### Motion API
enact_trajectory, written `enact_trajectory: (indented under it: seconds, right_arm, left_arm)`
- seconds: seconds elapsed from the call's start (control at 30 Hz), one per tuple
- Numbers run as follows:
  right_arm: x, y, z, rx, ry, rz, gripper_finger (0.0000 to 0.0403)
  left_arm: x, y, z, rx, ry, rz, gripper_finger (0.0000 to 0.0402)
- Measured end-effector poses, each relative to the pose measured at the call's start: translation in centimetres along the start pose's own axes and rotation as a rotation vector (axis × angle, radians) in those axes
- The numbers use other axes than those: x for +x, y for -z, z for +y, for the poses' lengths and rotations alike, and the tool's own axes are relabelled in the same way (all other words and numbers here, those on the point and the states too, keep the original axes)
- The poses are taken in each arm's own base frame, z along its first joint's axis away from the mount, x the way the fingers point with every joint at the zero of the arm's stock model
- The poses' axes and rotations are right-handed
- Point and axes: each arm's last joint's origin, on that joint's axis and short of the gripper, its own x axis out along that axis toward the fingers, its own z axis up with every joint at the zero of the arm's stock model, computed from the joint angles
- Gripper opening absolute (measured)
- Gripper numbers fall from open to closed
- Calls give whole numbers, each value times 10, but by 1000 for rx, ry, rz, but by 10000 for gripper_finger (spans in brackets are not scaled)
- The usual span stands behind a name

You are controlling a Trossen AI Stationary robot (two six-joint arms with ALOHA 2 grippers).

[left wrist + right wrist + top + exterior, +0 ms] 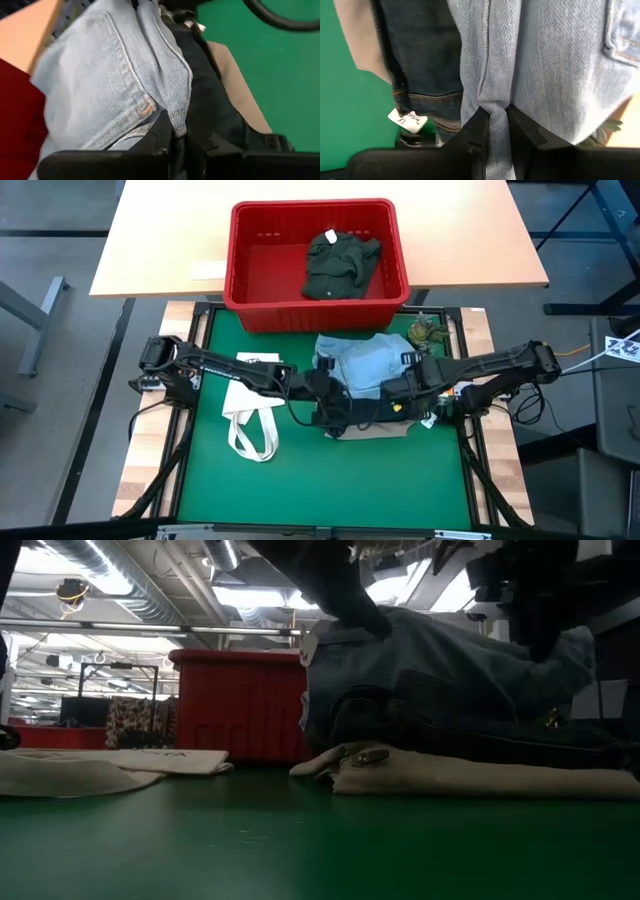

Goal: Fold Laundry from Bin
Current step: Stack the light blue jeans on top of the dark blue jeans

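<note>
Light blue denim is hanging pinched between both tools near the middle of the green table (210, 490). The light blue jeans (365, 363) are draping over a stack of dark navy jeans (480, 740) and beige trousers (480, 780), which are lying flat on the mat. The left tool (180, 145) is gripping a fold at the jeans' left end, its fingers (162, 135) nearly together on a seam. The right tool (494, 125) is clamping a bunched ridge of the same jeans at their right end, its fingers (475, 130) squeezing the cloth tightly between them. Toward the far edge, the red bin (250, 300) is standing on a wooden table, holding a dark olive-green piece (340, 265). A white tote bag (250, 410) is lying near the left edge, beside the left arm and apart from the stack.
</note>
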Motion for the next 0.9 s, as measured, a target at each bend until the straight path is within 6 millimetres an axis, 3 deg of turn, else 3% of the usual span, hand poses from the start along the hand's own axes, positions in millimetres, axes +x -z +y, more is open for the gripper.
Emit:
enact_trajectory:
  seconds: [0.43,0.63,0.9]
  right_arm:
    - [-4,3,34,-116,-21,-27,75]
    - [-4,8,37,-87,-114,34,140]
    - [-4,10,37,-90,-113,57,227]
  left_arm:
    - [21,9,-36,-101,77,40,22]
    - [17,9,-45,-89,125,42,85]
    - [11,5,-53,-78,219,26,176]
